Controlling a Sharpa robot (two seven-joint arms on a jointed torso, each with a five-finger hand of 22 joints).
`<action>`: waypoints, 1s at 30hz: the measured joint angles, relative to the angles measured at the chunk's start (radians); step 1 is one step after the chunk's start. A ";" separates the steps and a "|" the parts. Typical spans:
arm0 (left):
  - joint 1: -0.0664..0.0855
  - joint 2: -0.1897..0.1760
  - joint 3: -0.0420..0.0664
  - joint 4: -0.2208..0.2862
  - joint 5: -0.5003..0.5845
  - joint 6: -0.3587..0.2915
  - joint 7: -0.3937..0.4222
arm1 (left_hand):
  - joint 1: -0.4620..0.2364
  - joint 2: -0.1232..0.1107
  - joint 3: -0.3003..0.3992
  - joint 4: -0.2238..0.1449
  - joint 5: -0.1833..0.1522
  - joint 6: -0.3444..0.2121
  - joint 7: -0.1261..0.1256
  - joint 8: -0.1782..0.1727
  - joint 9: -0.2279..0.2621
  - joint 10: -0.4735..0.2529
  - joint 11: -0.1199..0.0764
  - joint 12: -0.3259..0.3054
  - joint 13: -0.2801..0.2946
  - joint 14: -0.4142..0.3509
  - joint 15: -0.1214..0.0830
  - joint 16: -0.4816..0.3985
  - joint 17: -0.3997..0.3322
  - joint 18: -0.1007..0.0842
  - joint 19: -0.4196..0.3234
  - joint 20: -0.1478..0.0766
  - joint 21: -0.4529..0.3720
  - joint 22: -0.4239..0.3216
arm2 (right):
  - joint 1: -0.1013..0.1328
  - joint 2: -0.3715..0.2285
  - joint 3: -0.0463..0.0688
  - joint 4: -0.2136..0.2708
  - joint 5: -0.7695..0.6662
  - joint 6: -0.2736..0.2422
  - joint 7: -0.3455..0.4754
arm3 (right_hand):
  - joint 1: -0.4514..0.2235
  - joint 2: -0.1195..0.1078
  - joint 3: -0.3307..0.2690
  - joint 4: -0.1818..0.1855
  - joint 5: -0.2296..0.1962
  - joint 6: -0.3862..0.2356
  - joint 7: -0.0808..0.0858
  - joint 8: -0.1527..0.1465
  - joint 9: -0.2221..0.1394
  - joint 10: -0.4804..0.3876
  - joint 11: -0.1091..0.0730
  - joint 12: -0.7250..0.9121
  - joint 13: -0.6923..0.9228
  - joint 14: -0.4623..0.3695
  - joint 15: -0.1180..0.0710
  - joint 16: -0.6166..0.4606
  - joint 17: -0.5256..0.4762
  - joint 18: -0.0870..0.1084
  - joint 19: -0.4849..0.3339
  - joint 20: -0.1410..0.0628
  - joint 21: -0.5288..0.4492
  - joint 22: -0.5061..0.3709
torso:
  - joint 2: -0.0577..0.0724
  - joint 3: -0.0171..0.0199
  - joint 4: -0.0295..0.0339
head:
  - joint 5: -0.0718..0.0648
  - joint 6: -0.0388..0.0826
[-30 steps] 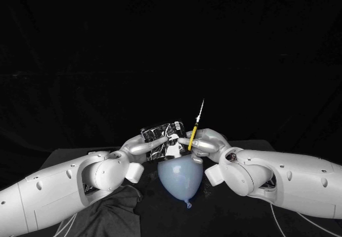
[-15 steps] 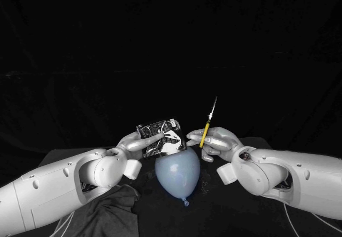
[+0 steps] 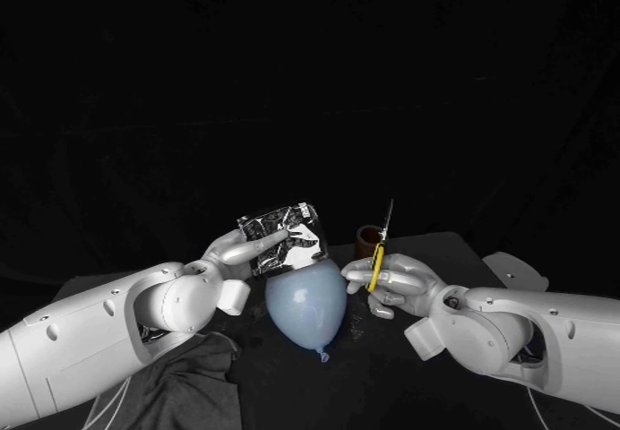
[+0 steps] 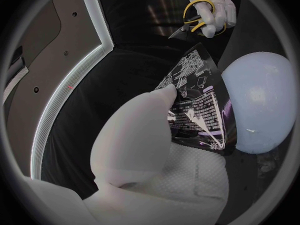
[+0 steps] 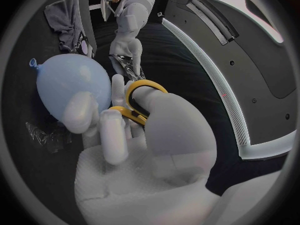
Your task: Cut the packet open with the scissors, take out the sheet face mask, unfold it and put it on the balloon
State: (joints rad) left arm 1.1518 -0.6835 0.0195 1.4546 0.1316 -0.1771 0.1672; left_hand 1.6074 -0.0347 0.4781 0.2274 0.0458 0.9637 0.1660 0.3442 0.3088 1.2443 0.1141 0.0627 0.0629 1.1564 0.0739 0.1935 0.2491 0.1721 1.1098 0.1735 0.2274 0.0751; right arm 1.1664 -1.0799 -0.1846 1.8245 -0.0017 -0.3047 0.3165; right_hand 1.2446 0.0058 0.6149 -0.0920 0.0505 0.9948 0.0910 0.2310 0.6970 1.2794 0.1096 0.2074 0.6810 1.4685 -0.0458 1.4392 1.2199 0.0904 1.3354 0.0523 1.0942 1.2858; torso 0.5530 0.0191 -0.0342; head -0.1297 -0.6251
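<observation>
My left hand (image 3: pixel 248 251) holds the shiny black printed packet (image 3: pixel 282 235) upright, just above the top of the pale blue balloon (image 3: pixel 305 305), which lies on the table with its knot towards me. My right hand (image 3: pixel 394 285) grips the yellow-handled scissors (image 3: pixel 379 262), blades together and pointing up, to the right of the balloon and a little apart from the packet. The left wrist view has the packet (image 4: pixel 197 100) against my left hand (image 4: pixel 147 135), beside the balloon (image 4: pixel 259 100), with the scissors (image 4: pixel 200 17) beyond. In the right wrist view, the yellow scissors (image 5: pixel 140 92) loop around my right hand (image 5: pixel 144 135).
A dark cloth (image 3: pixel 181 376) lies crumpled at the near left by my left arm. A small brown cylinder (image 3: pixel 370 237) stands behind the scissors. A crumpled clear scrap (image 5: pixel 44 135) lies on the table near the balloon (image 5: pixel 65 82).
My right hand has drawn the scissors away from the packet, to the right. My left hand has carried the packet a little to the left.
</observation>
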 measured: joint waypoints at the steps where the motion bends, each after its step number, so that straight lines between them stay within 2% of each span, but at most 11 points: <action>1: 0.000 0.002 0.000 -0.002 0.002 0.002 0.000 | 0.000 0.000 0.001 -0.001 0.000 0.000 0.000 0.000 0.000 0.000 0.000 0.000 0.000 0.000 0.000 0.000 0.000 0.000 0.000 0.000 0.000 0.000 | -0.004 -0.006 0.000 0.004 0.003 0.012 -0.001 | -0.003 0.002 -0.015 0.005 0.000 0.008 -0.008 0.013 0.003 0.000 0.000 0.001 0.154 -0.002 -0.009 0.017 0.038 0.000 0.007 -0.006 0.016 0.008 | 0.000 0.0018 -0.0009 | -0.004 -0.002; 4: 0.000 0.008 0.000 -0.004 0.006 0.007 0.001 | -0.003 -0.003 0.003 -0.003 0.000 -0.001 -0.001 0.004 0.000 0.002 -0.001 -0.001 0.000 0.000 0.000 0.000 0.000 0.000 0.000 0.000 0.000 -0.001 | -0.011 -0.021 -0.003 0.013 0.008 0.042 -0.007 | -0.040 -0.008 -0.046 0.023 -0.001 0.022 -0.032 0.037 0.003 -0.001 -0.001 0.047 0.553 0.000 -0.025 0.065 0.082 -0.006 0.028 -0.020 0.047 0.021 | -0.001 0.0078 -0.0029 | -0.016 -0.011; 6: 0.000 0.012 0.000 -0.005 0.008 0.010 0.001 | -0.003 -0.003 0.003 -0.003 0.000 -0.002 -0.001 0.004 0.000 0.002 -0.002 -0.002 0.000 0.000 0.000 0.000 0.000 0.000 0.000 0.000 0.000 -0.001 | -0.015 -0.030 -0.006 0.016 0.009 0.063 -0.015 | -0.074 -0.032 -0.068 0.045 -0.001 0.042 -0.054 0.038 0.001 -0.001 -0.001 0.086 0.609 0.003 -0.028 0.094 0.087 -0.007 0.045 -0.029 0.082 0.022 | -0.002 0.0109 -0.0045 | -0.024 -0.015; 7: 0.000 0.015 0.000 -0.006 0.010 0.012 0.001 | -0.003 -0.003 0.003 -0.003 0.000 -0.002 -0.001 0.004 0.000 0.002 -0.002 -0.002 0.000 0.000 0.000 0.000 0.000 -0.001 0.000 0.000 0.000 -0.001 | -0.017 -0.034 -0.008 0.017 0.009 0.074 -0.020 | -0.100 -0.044 -0.090 0.067 -0.001 0.049 -0.060 0.093 0.001 0.000 -0.001 0.101 0.610 0.002 -0.030 0.107 0.088 -0.008 0.054 -0.031 0.101 0.022 | -0.002 0.0121 -0.0051 | -0.027 -0.019; 8: 0.000 0.019 0.000 -0.007 0.011 0.014 0.001 | -0.003 -0.003 0.003 -0.003 0.000 -0.002 -0.002 0.004 0.000 0.002 -0.002 -0.002 0.000 0.000 0.000 0.000 0.000 -0.001 0.000 0.000 0.000 -0.001 | -0.023 -0.038 -0.010 0.019 0.008 0.089 -0.027 | -0.127 -0.063 -0.118 0.084 -0.001 0.058 -0.064 0.159 0.055 0.001 -0.002 0.106 0.617 0.003 -0.032 0.116 0.088 -0.008 0.060 -0.034 0.114 0.022 | -0.002 0.0133 -0.0057 | -0.030 -0.021; 10: 0.000 0.025 0.000 -0.010 0.014 0.018 0.000 | -0.004 -0.004 0.005 0.000 0.000 -0.002 -0.002 0.004 0.000 0.002 -0.002 -0.002 0.000 0.000 0.000 0.000 0.001 -0.001 0.000 0.000 0.000 -0.001 | -0.034 -0.043 -0.013 0.023 0.005 0.111 -0.040 | -0.162 -0.078 -0.154 0.107 0.000 0.077 -0.072 0.214 0.204 0.013 -0.014 0.106 0.618 0.002 -0.041 0.125 0.088 -0.009 0.065 -0.040 0.128 0.023 | -0.003 0.0151 -0.0069 | -0.039 -0.029; 12: 0.000 0.031 0.000 -0.012 0.017 0.022 -0.002 | -0.007 -0.004 0.005 0.000 0.000 -0.002 -0.002 0.004 0.000 0.002 -0.002 -0.002 0.000 0.000 0.000 0.000 0.001 -0.001 0.000 0.000 0.000 -0.001 | -0.047 -0.045 -0.016 0.025 0.000 0.132 -0.055 | -0.192 -0.092 -0.188 0.136 0.000 0.083 -0.080 0.245 0.261 0.066 -0.067 0.211 0.618 0.000 -0.060 0.126 0.090 -0.009 0.065 -0.040 0.131 0.022 | -0.003 0.0163 -0.0076 | -0.046 -0.035; 19: 0.001 0.043 0.000 -0.025 0.022 0.032 -0.013 | -0.014 -0.004 0.011 -0.005 0.000 -0.003 -0.003 0.008 0.000 0.002 -0.002 -0.002 0.000 0.001 0.002 0.000 0.001 -0.002 0.000 0.000 0.000 -0.001 | -0.064 -0.041 -0.017 0.017 -0.013 0.151 -0.089 | -0.214 -0.103 -0.241 0.195 0.000 0.074 -0.086 0.268 0.316 0.080 -0.081 0.299 0.618 0.000 -0.064 0.128 0.091 -0.009 0.072 -0.047 0.142 0.022 | -0.004 0.0170 -0.0053 | -0.071 -0.060; 24: 0.002 0.049 0.000 -0.027 0.025 0.039 -0.027 | -0.018 -0.007 0.016 -0.011 0.000 -0.004 -0.003 0.010 0.000 0.002 -0.002 -0.002 0.000 0.001 0.002 0.000 0.003 -0.002 0.000 0.000 0.000 -0.001 | -0.067 -0.031 -0.018 0.004 -0.010 0.139 -0.103 | -0.217 -0.017 -0.213 0.242 0.000 0.074 -0.089 0.270 0.325 0.086 -0.087 0.299 0.618 0.000 -0.064 0.128 0.088 -0.014 0.077 -0.052 0.156 0.022 | -0.004 0.0165 -0.0050 | -0.083 -0.072; 26: 0.003 0.051 0.000 -0.029 0.025 0.042 -0.034 | -0.018 -0.008 0.016 -0.011 0.000 -0.004 -0.003 0.010 0.000 0.003 -0.003 -0.002 0.000 0.001 0.002 0.000 0.003 -0.002 0.000 0.000 0.000 -0.001 | -0.068 -0.028 -0.018 -0.001 -0.008 0.140 -0.106 | -0.203 -0.004 -0.195 0.229 0.000 0.059 -0.082 0.247 0.321 0.086 -0.087 0.299 0.618 0.000 -0.064 0.128 0.088 -0.014 0.078 -0.052 0.163 0.022 | -0.003 0.0163 -0.0050 | -0.086 -0.074; 30: 0.006 0.060 0.000 -0.033 0.025 0.050 -0.052 | -0.020 -0.009 0.019 -0.008 0.000 -0.007 -0.006 0.015 0.000 0.003 -0.003 -0.002 0.000 0.001 0.002 0.000 0.003 -0.002 0.000 0.000 0.000 -0.001 | -0.068 -0.025 -0.018 -0.008 -0.003 0.154 -0.108 | -0.173 -0.034 -0.195 0.206 0.000 0.036 -0.068 0.198 0.301 0.086 -0.087 0.299 0.618 0.000 -0.064 0.127 0.087 -0.014 0.083 -0.047 0.172 0.021 | -0.001 0.0157 -0.0049 | -0.089 -0.078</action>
State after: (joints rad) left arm 1.1574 -0.6234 0.0195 1.4218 0.1569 -0.1267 0.1156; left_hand 1.5876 -0.0438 0.4971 0.2192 0.0456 0.9571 0.1597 0.3593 0.3088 1.2476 0.1108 0.0608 0.0629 1.1579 0.0756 0.1935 0.2519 0.1696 1.1096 0.1736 0.2273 0.0742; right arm 1.0980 -1.1047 -0.2024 1.8165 -0.0051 -0.1505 0.2082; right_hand 1.0718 -0.0283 0.4196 0.1139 0.0504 1.0307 0.0228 0.4291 0.9977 1.3652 0.0223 0.5062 1.2993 1.4683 -0.1095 1.5666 1.3073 0.0761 1.4184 0.0055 1.2666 1.3073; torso 0.5518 0.0348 -0.0391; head -0.2183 -0.7031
